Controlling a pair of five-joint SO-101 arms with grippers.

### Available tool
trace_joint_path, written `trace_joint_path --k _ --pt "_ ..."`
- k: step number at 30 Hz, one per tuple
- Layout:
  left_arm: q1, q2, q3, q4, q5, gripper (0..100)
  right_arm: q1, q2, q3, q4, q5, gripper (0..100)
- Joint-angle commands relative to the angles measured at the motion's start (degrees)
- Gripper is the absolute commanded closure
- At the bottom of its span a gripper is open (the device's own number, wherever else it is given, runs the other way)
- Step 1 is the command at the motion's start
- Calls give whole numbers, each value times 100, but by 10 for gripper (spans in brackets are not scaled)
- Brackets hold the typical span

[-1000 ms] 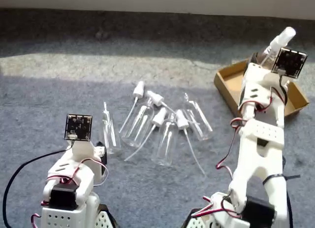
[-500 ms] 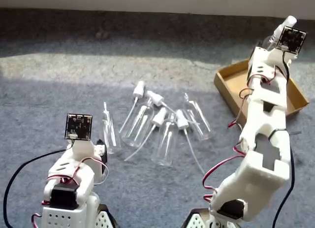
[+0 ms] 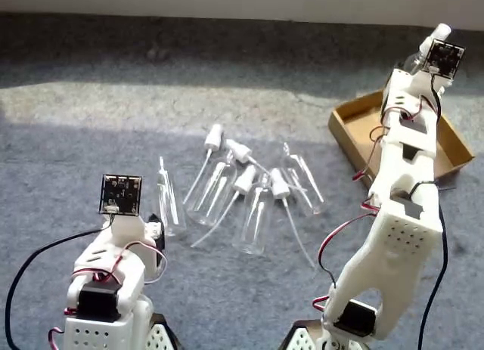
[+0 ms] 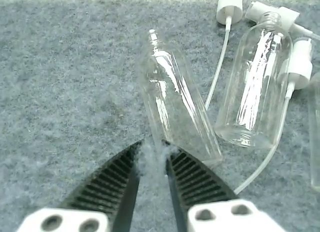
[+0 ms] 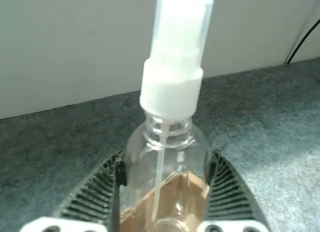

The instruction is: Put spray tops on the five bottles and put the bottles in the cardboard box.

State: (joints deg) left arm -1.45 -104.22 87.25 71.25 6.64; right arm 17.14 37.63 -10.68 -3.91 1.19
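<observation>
The right end effector (image 5: pixel 165 167) is clenched on a clear bottle (image 5: pixel 165 147), one ribbed jaw pressed to each side of its body, and a white spray top (image 5: pixel 172 76) sits on the bottle's neck with its dip tube running down inside. Brown cardboard shows through the lower part of the clear wall. In the high view the right arm (image 3: pixel 397 214) stretches out across the cardboard box (image 3: pixel 352 123), and the held bottle appears at its far end, the spray top pointing toward the wall beyond. The box is a shallow open tray that rests on the bench (image 3: pixel 76 138), which is covered in grey carpet. The left end effector (image 4: pixel 151 147) grasps nothing: its jaws stand slightly apart with bare carpet showing in the narrow gap, low over the bench. Just ahead of its fingertips lies an uncapped bottle (image 4: pixel 175 111) on its side, neck pointing away. Beside that lies a second uncapped bottle (image 4: pixel 255 86), with loose spray tops (image 4: pixel 229 4) and their thin tubes lying around it. In the high view four uncapped bottles (image 3: pixel 255 218) lie in a loose cluster at the middle of the bench, well apart from the box, with four loose spray tops among them.
</observation>
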Motion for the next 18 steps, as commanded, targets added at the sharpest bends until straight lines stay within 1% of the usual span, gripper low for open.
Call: trace_joint_path --k 1,16,18 --pt "-40 -48 -22 -105 -44 995 66 -48 -479 -189 18 918" --pt "-40 -48 -22 -105 -44 994 119 251 -620 -189 18 917" --pt "-40 -48 -22 -105 -44 994 119 251 -602 -189 114 917"
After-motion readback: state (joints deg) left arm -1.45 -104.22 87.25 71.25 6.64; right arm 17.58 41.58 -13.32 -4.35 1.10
